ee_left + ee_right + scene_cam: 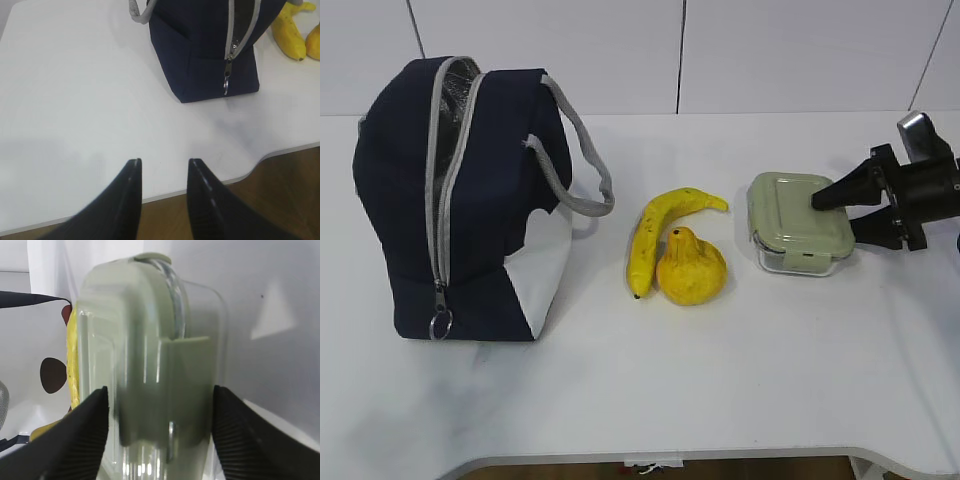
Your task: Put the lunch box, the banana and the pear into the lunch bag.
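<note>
The lunch box (800, 220), clear with a sage-green lid, sits on the table at the right. My right gripper (835, 212) is open with its jaws straddling the box's right end, one above the lid and one at the side; in the right wrist view the box (150, 355) fills the space between the fingers (80, 430). The banana (655, 235) and the pear (690, 265) lie side by side in the middle. The navy lunch bag (460, 200) stands at the left, zipper open at the top. My left gripper (164, 162) is open and empty near the table's front edge.
The bag's grey handle (582, 150) loops out toward the banana. The zipper ring pull (440, 322) hangs low at the bag's front. The white table (720, 380) has a curved front edge.
</note>
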### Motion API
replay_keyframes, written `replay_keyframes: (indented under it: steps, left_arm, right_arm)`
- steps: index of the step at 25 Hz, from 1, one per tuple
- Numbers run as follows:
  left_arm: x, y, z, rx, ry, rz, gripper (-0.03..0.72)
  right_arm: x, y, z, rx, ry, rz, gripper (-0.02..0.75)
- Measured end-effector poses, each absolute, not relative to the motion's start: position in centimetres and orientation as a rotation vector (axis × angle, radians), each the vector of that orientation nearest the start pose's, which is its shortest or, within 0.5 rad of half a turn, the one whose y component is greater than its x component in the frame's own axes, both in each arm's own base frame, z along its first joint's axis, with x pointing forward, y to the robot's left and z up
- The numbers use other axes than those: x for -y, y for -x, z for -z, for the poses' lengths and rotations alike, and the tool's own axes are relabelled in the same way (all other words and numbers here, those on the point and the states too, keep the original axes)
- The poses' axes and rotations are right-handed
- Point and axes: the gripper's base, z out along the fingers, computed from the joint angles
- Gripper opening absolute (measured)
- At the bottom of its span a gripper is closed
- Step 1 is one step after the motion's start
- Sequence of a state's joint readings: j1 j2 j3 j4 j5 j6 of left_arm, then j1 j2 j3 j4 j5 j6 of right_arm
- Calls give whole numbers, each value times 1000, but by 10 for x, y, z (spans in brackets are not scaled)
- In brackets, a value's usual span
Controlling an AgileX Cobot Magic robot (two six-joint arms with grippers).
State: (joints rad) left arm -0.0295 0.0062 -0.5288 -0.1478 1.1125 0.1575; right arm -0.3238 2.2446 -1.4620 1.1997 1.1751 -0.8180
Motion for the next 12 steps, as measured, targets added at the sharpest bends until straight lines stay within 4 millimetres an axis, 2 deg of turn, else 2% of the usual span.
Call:
replay_keyframes:
  steps: [5,12]
  left_arm:
    - [12,10,-282,-2055,-206,99,239]
    - [12,10,-282,-2055,-206,99,239]
  right_arm:
    - [60,-423,-129,-2480,-233,-1346,439]
    - [60,-423,-129,-2485,-226,-1343,422]
